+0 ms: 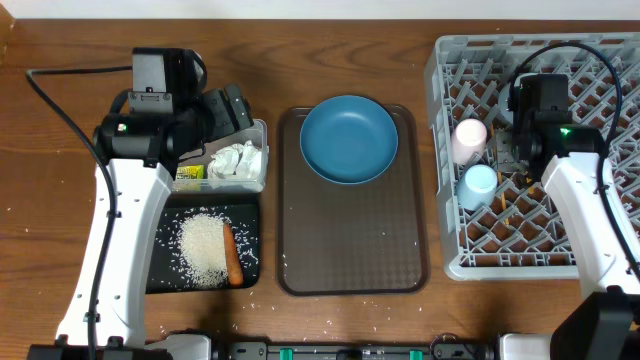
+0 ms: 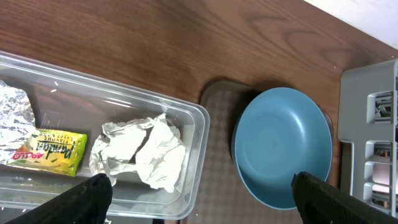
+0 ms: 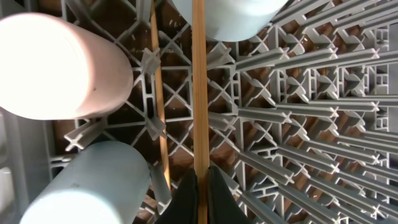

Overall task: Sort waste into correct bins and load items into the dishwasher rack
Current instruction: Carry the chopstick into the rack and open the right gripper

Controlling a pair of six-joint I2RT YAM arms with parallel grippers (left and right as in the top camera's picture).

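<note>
Right claw (image 3: 200, 186): pressed together, pinching a chopstick (image 3: 200, 87) by its near end, shaft running straight ahead over the rack (image 3: 298, 112).
Second chopstick (image 3: 158, 93): just beside the pinched one, down among the pegs, clear of the claw.
Cups: blue cup (image 3: 93, 180) close beside the claw, pink cup (image 3: 56, 62) beyond it, both upside down in the rack.
Bowl (image 3: 230, 15): farthest ahead, crossed by the pinched chopstick.
Left claw (image 2: 202, 182): spread wide, holding nothing, hanging over the tub's (image 2: 198, 124) end wall.
Tub contents: tissue (image 2: 146, 152) nearest the claw, then wrapper (image 2: 50, 152), then foil (image 2: 12, 118) at the far end.
Plate (image 2: 283, 146): on the brown tray (image 2: 214, 99), just beside the tub, under one fingertip.
Black tray (image 1: 170, 280): on the surface next to the tub, holding rice (image 1: 203, 248) and carrot (image 1: 232, 255).
Overhead only: black tray with its load.
Right wrist and overhead: chopsticks and bowl.
Left wrist only: foil.
</note>
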